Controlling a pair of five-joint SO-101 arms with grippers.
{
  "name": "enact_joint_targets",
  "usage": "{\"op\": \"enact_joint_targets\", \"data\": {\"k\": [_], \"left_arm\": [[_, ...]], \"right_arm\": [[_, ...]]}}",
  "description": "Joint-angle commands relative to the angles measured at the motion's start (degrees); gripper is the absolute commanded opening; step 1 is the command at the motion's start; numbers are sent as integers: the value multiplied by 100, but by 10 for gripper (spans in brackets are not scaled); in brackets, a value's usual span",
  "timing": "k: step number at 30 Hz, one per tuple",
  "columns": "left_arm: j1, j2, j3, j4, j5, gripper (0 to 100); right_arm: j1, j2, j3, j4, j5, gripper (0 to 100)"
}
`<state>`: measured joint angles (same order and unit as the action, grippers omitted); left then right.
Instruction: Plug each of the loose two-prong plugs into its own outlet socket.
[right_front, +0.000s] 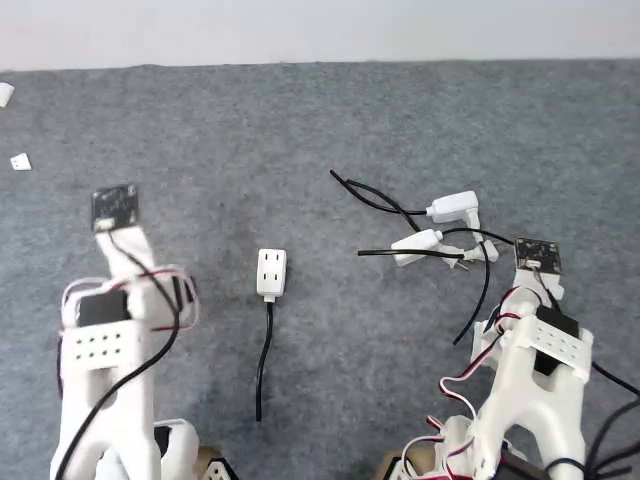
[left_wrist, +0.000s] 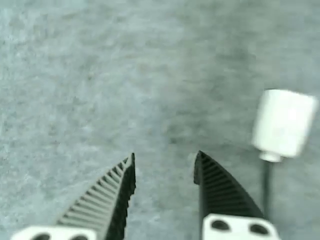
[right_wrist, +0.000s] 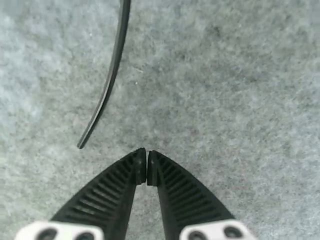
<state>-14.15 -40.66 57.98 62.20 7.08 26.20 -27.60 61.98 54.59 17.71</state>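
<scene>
A white outlet block (right_front: 271, 272) lies mid-table with its black cord (right_front: 264, 360) trailing toward the front edge. Two white two-prong plugs, one (right_front: 452, 208) behind the other (right_front: 420, 243), lie loose on the grey mat to its right, each on a black cord. The left arm (right_front: 100, 340) stands to the left of the outlet. In its wrist view my left gripper (left_wrist: 165, 162) is open over bare mat, with the outlet block (left_wrist: 283, 123) off to one side. The right arm (right_front: 540, 340) stands just right of the plugs. My right gripper (right_wrist: 146, 164) is shut on nothing, near a loose black cord (right_wrist: 107, 85).
Grey carpet-like mat (right_front: 300, 130) covers the table up to a pale wall at the back. Two small white scraps (right_front: 20, 161) lie at the far left. The plugs' cords (right_front: 370, 198) loop between the outlet and the right arm. Open mat lies behind the outlet.
</scene>
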Motion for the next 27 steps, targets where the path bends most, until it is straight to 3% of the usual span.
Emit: {"op": "enact_joint_targets", "data": {"k": [1,10,16,22,27], "left_arm": [[-378,-105,611,-853,-668,181],[-457,545,673,-1442,-765,181],[-422,607,673,-1459,-765,181],[-422,598,673,-1459,-765,181],[-422,598,673,-1459,-765,181]], "right_arm": [[75,-119,-1029,409,-62,15],[242,1552,-4668,2035,88,16],[-4,3257,-6488,2352,2110,16],[-655,4488,-7068,2334,2330,16],[-1367,4646,-7068,2299,2365,16]]}}
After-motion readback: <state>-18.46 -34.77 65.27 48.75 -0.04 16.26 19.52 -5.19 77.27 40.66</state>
